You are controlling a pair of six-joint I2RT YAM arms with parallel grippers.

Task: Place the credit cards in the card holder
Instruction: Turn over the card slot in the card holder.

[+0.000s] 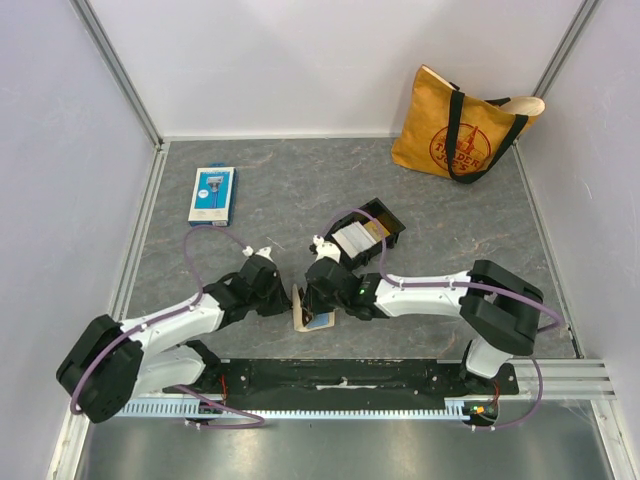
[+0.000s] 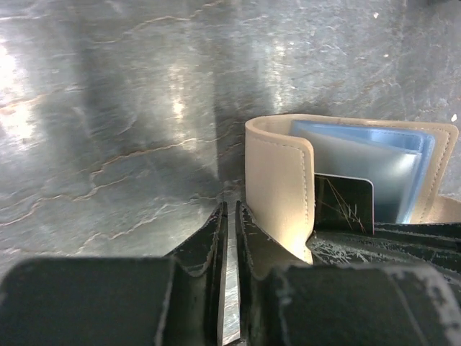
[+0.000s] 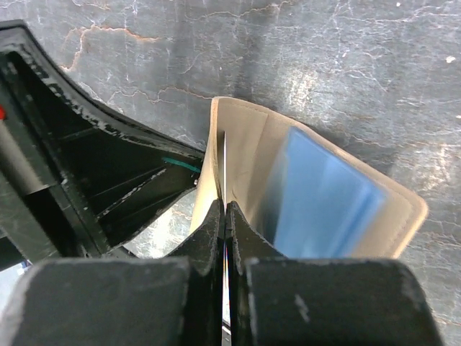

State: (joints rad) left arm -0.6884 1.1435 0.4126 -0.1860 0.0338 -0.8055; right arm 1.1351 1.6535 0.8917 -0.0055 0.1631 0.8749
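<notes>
Right fingers (image 3: 223,216): pressed together on a thin dark credit card (image 3: 225,166), which we see edge-on, running straight ahead of the tips.
Card holder (image 3: 248,144): stands open on its edge on the table (image 3: 346,58), directly ahead of the right fingers. The card lies along the inside of the tan cover, with the blue sleeves (image 3: 324,202) fanning off to its right.
Long axis: card and cover run parallel, both pointing away from the tips, so we judge that a straight push forward would seat the card.
Left fingers (image 2: 222,216): nearly together, with a thin slit between them; we cannot tell if anything sits in it. The holder stands just beside them, on their right.
Dark card (image 2: 344,205): held in the right fingers, not yet in a sleeve of the holder.
Nearer arm: the right, we judge, since it carries the card.
</notes>
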